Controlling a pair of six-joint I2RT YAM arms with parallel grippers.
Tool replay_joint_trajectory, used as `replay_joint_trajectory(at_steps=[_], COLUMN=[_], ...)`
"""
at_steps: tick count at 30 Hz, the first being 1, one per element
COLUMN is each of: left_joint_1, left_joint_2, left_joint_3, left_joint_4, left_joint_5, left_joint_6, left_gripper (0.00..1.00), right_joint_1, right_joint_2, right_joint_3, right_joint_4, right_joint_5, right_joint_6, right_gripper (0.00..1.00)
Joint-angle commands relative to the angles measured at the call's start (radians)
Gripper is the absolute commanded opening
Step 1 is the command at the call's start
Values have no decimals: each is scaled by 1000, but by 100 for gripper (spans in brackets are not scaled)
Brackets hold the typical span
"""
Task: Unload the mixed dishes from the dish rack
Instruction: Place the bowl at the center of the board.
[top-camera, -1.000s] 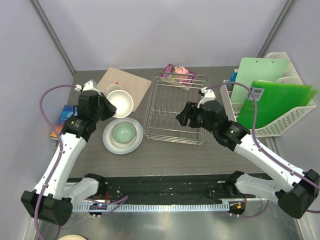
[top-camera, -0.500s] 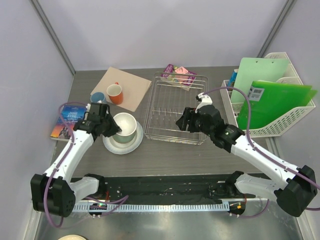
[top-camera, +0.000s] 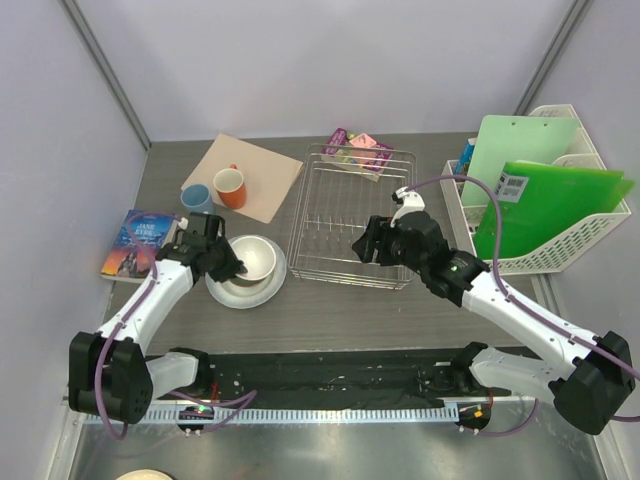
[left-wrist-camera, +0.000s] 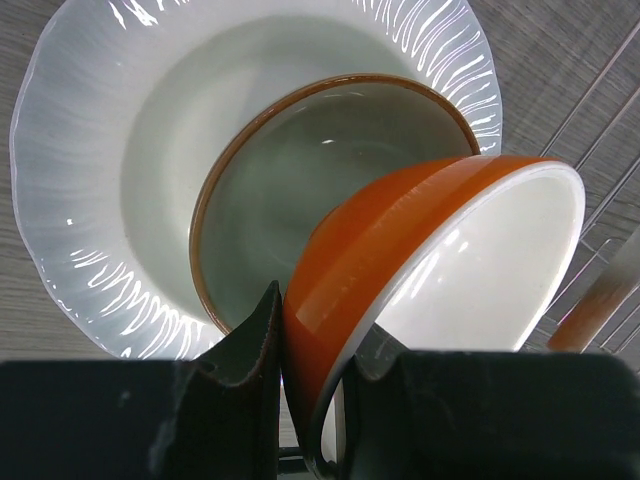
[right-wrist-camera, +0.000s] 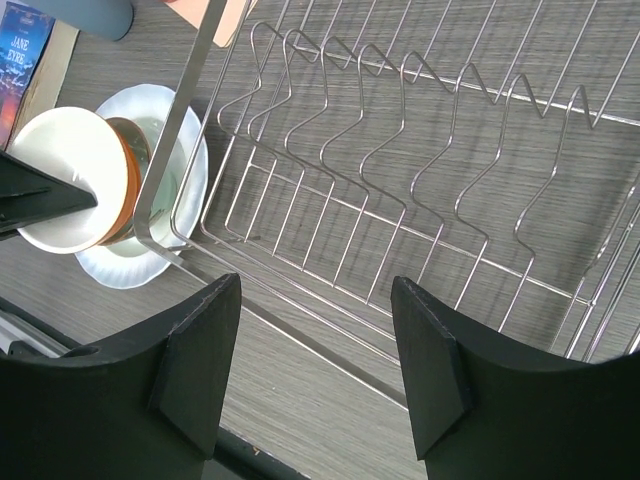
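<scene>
Left claw (left-wrist-camera: 318, 340) was pinched narrow on the rim of the cream bowl with the orange outside (left-wrist-camera: 400, 270), one finger (left-wrist-camera: 255, 335) on the orange wall and the other inside against the cream. That bowl was tilted only somewhat, mouth still facing mostly up. It hung over the pale green bowl (left-wrist-camera: 280, 190), which sat upright in the middle of the white plate (left-wrist-camera: 80, 150). (Whether the two bowls touched, I could not tell.) The plate lay flat on the grey surface (top-camera: 330, 310), just left of the rack's near left corner.

Right claw (right-wrist-camera: 315, 300) stood wide with nothing between its fingers, held above the near edge of the rack; wire dividers showed beyond it.

Further back on the left, the light-blue cup (top-camera: 196, 196) and the orange-red mug (top-camera: 231, 187) stood upright, side by side. The mug was on a tan mat (top-camera: 265, 170), the cup at the mat's left edge. A paperback (top-camera: 140, 240) lay at the far left of the surface, near the left arm. A white basket (top-camera: 580, 250) of green folders (top-camera: 550, 200) stood to the right of the rack.
</scene>
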Motion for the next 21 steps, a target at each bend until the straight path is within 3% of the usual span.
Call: replay_joint_trajectory(at_steps=[1,3,6,9,21], left_joint_1=[8,8,8,8,6], left_joint_2=[-10,-16,-25,-25,-30], left_joint_3=[6,9,21,34,80], left_joint_4=[60,50,36,20,-29], left_joint_5=[14,7,0,-8,-17], left_joint_6=[-11,-11,-5,-1,16], left_gripper=[1,6,23,33,61], right_joint_1=[-2,-3,-3,-3,-2], right_joint_2=[-15,-13,-9,-4,-9], right_joint_3=[-5,-3,-5,-5,-12], right_joint_4=[44,46,44,43,43], right_joint_5=[21,21,21,24,28], right_joint_6=[-18,-18,-18,-18,-21], right_gripper=[67,67,67,67,67])
